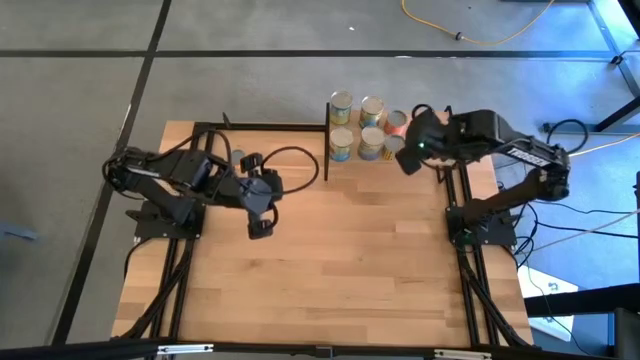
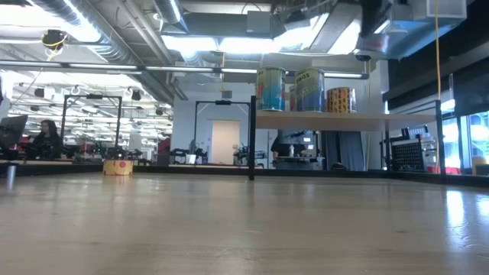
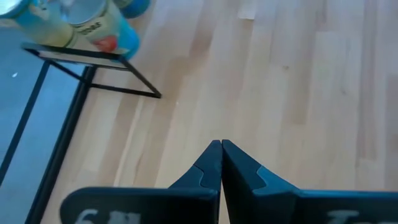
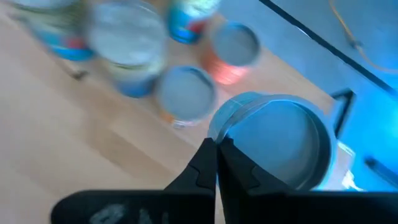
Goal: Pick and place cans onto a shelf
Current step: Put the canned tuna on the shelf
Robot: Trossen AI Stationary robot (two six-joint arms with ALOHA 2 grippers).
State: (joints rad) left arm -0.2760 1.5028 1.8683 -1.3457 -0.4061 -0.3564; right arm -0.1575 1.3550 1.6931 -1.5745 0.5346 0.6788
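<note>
Bare tabletop (image 1: 330, 270) fills the near half, nothing on it. Left gripper (image 1: 260, 228) waits over the mid-left of the table, fingers pressed tight together, holding nothing.

Farther back, right of centre at the far edge, the shelf (image 2: 348, 120) stands on black posts w/ cans (image 1: 360, 128) grouped on its board; high view shows abt five silvery tops, low view shows three side by side. Right gripper (image 4: 216, 163) hangs just above the right end of that group, fingertips closed on the rim of a can. Right wrist view shows this larger grey-topped can (image 4: 273, 146) held at the tips.

Judgement: the right arm looks to be carrying a can to its place on the shelf. To do it well: keep the held can clear of neighbouring cans, let go once it stands, move straight up off the shelf before swinging away, and don't sweep sideways at lid height, since the cans sit close and one knock could topple several. Any next can's spot isn't visible.
</note>
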